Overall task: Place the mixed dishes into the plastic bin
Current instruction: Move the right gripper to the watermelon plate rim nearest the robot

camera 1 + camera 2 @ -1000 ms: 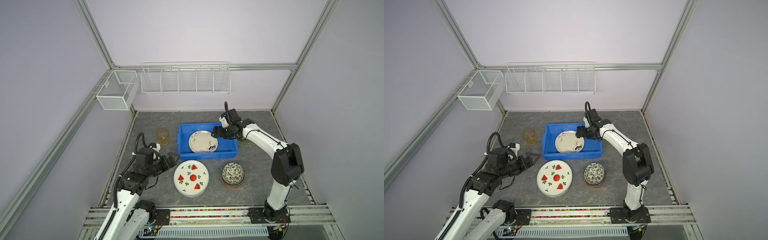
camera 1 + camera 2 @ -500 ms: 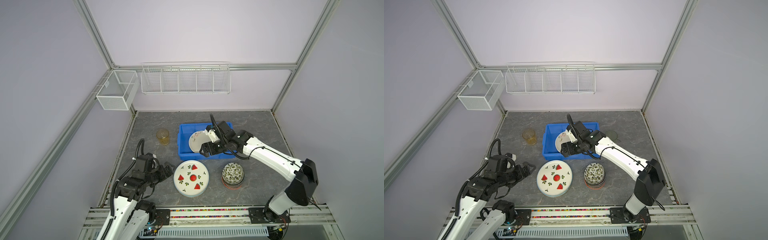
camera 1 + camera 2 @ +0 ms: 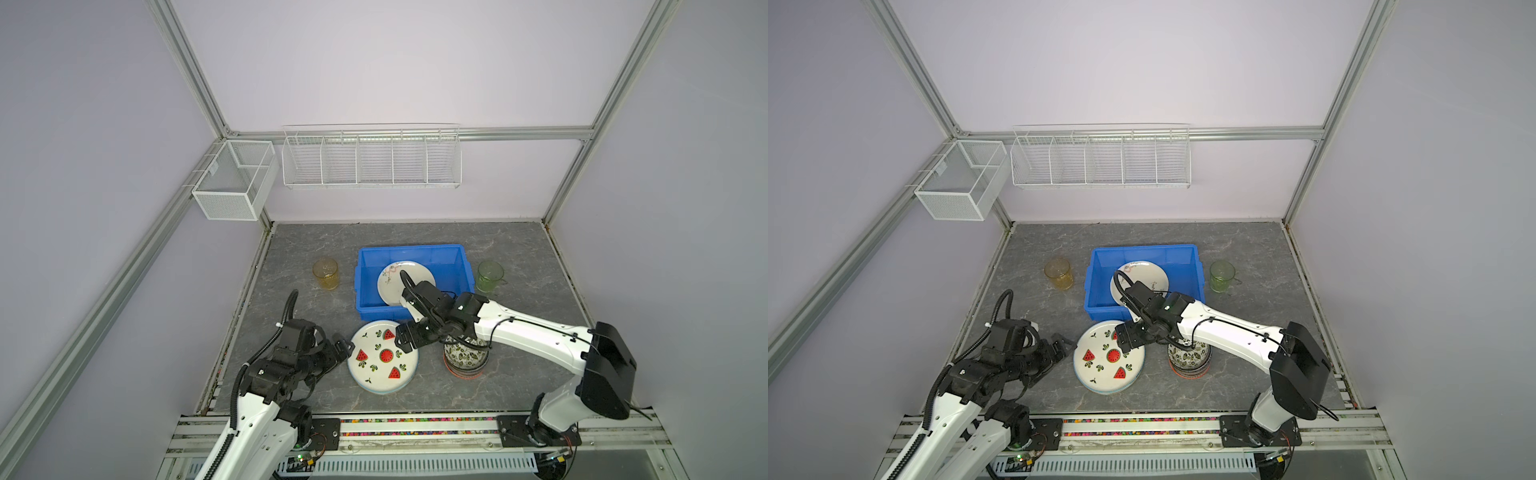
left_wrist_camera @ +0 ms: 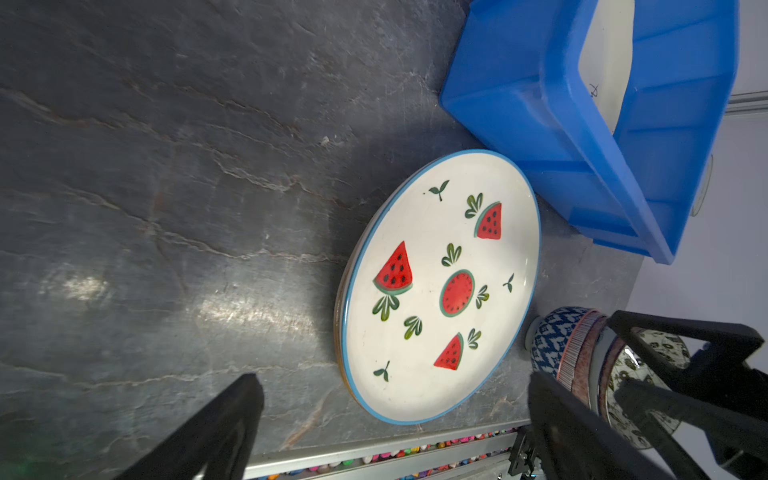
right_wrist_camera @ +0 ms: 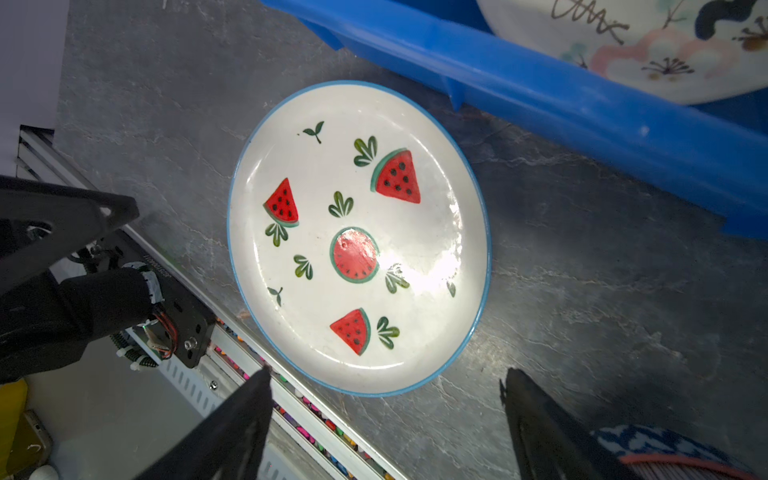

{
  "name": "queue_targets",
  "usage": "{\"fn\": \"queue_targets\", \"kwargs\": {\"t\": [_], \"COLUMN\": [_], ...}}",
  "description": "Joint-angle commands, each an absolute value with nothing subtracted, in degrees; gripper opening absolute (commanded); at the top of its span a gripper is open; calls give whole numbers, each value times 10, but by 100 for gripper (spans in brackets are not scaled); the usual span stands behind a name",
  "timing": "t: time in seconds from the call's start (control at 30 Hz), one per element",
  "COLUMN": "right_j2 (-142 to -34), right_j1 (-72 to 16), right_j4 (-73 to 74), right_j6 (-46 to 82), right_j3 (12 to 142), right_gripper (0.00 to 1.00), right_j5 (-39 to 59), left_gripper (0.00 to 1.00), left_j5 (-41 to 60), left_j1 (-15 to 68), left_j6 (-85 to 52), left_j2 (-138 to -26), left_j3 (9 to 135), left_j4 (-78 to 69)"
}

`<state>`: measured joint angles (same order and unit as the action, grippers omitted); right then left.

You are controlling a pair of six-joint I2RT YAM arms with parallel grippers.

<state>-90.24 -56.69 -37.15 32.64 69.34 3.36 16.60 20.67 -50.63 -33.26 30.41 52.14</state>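
Note:
A white plate with watermelons (image 3: 382,358) (image 3: 1108,358) (image 4: 440,286) (image 5: 357,237) lies flat on the grey table in front of the blue plastic bin (image 3: 411,248) (image 3: 1142,249) (image 4: 519,104) (image 5: 540,108). A cream plate with drawings (image 3: 419,274) (image 3: 1150,276) (image 5: 648,54) leans inside the bin. My right gripper (image 3: 405,338) (image 3: 1127,336) (image 5: 387,370) hovers open and empty over the watermelon plate's far edge. My left gripper (image 3: 341,352) (image 3: 1065,345) (image 4: 395,380) is open, low beside the plate's left edge. Stacked patterned bowls (image 3: 465,359) (image 3: 1190,357) (image 4: 557,345) stand to the plate's right, partly under my right arm.
An amber glass cup (image 3: 326,273) (image 3: 1059,273) stands left of the bin and a green one (image 3: 490,276) (image 3: 1222,276) right of it. White wire baskets (image 3: 372,156) (image 3: 232,187) hang on the walls. A metal rail (image 3: 415,428) borders the table's front edge.
My right arm has swung from the bin toward the front and now hangs over the watermelon plate. My left gripper has shifted down closer to the plate's left edge.

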Motion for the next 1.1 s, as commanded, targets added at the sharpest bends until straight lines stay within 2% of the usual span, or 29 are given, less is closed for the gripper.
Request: {"fn": "queue_targets", "kwargs": {"t": [0.0,0.4,1.07], "right_j2": [-895,-930,-979], "right_j1": [-569,-565,-562], "right_j4": [-348,-268,-251], "right_j6": [342,372,373], "right_j3": [681,632,632], "right_gripper": [89,89,90], "right_j5": [17,44,41], "left_gripper": [99,99,99], "left_j5": [152,154,196], "left_j1": [230,237,238], "left_j6": [-563,-562,-561], "left_j2": [-313,-339,-367], "left_j3": [284,249,200], "left_j4": [490,441,350]}}
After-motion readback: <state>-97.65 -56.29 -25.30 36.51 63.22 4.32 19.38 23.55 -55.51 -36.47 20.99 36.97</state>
